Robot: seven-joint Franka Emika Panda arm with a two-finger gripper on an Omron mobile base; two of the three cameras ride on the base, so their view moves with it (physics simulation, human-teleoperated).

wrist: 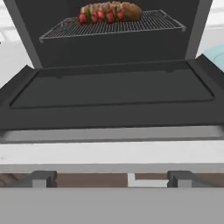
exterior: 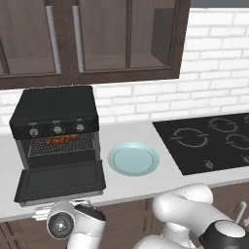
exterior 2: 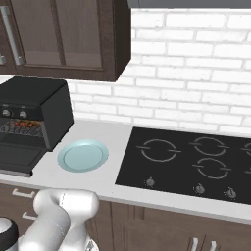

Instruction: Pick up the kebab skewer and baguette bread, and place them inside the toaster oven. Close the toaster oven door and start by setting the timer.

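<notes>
Pale countertop [exterior: 146, 187]; black boxy toaster oven [exterior: 53, 109]

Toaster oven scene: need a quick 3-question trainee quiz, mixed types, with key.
1. True or false: the toaster oven door is shut.
2. Where do the kebab skewer and the baguette bread lie?
A. on the pale blue plate
B. on the wire rack inside the toaster oven
C. on the cooktop
3. Fill in: the gripper sits low in front of the door with its jaws ____.

Key: 1 false, the door is folded down flat; 2 B, skewer lying in front of the loaf in the hand view; 3 open, holding nothing.
</notes>
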